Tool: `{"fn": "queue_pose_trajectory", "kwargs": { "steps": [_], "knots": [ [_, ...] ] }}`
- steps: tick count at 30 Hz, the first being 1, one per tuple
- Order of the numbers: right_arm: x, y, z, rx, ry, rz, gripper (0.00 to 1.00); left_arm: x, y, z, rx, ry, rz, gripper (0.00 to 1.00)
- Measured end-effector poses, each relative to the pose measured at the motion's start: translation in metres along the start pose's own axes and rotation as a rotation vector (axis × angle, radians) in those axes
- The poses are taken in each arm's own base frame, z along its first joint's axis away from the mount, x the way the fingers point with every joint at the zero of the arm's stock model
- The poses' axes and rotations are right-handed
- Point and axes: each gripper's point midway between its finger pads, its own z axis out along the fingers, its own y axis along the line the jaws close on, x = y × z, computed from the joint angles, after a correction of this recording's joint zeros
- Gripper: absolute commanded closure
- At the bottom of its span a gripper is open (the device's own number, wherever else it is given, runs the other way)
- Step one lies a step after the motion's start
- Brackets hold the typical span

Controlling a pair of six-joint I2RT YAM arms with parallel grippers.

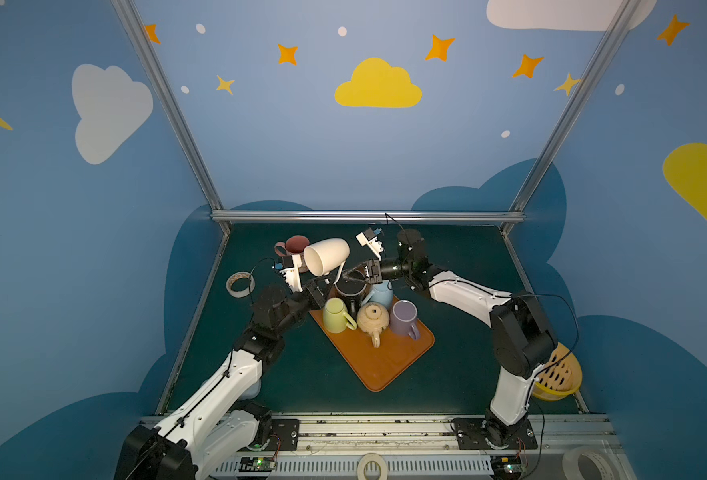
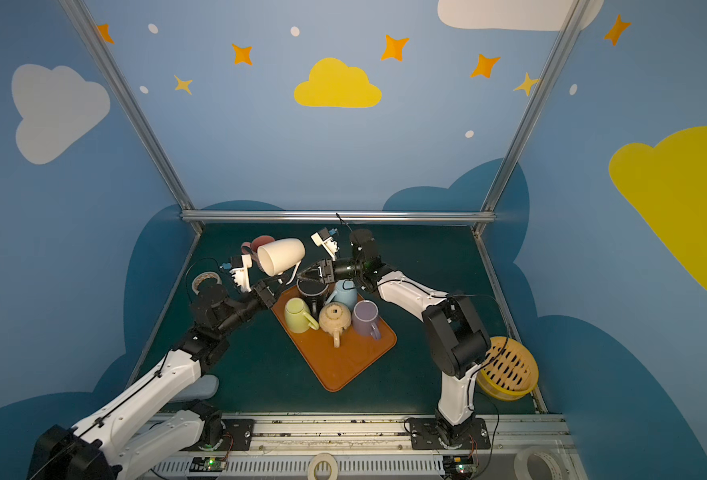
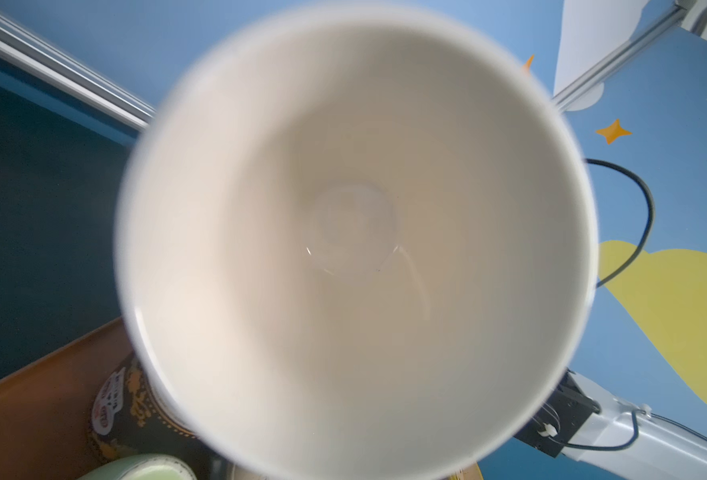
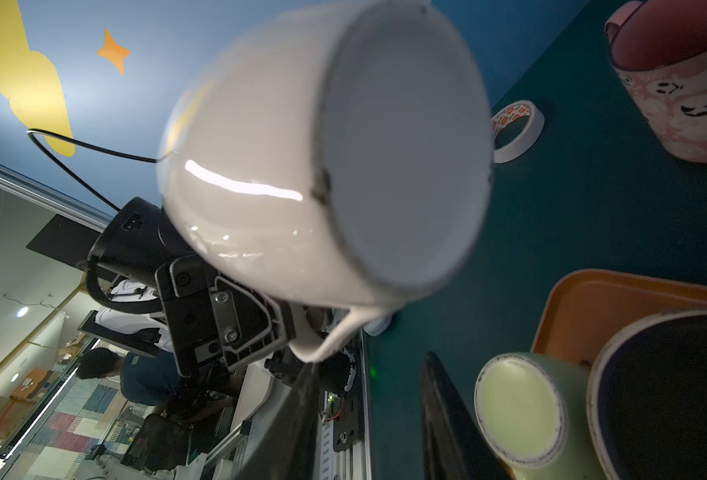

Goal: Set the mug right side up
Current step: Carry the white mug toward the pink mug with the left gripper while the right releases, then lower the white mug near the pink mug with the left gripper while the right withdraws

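While white mug (image 1: 327,255) hangs tilted, black mug (image 1: 348,293), blue mug (image 1: 379,294) crowd tray (image 1: 389,365) below.

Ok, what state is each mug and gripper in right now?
White ceramic mug: held off the table, tipped on its side, empty.
Left gripper: shut on the white mug's handle.
Right gripper: open, empty, beside that handle.
Pink patterned mug: upright on the green table.
Yellow-green mug: upside down on the orange tray.
Black mug: standing on the tray, which end up unclear.
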Motion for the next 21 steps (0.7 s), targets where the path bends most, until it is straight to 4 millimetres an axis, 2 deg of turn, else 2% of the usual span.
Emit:
{"fn": "queue_pose_trajectory", "kwargs": {
  "steps": [4,9,16,21],
  "knots": [
    [0.003,-0.009,0.003,0.004,0.005,0.022,0.66,-0.005,0.007,0.000,-0.030,-0.021,-0.007,0.97],
    [0.002,-0.008,0.002,0.002,0.001,0.014,0.65,-0.014,0.016,0.007,-0.086,-0.012,-0.017,0.97],
    [0.001,-0.016,-0.001,0.032,-0.013,0.000,0.66,-0.049,0.025,0.023,-0.190,0.004,-0.028,0.96],
    [0.007,-0.021,-0.008,0.071,-0.021,0.001,0.66,-0.061,0.035,0.034,-0.265,0.044,-0.010,0.97]
  ]
}}
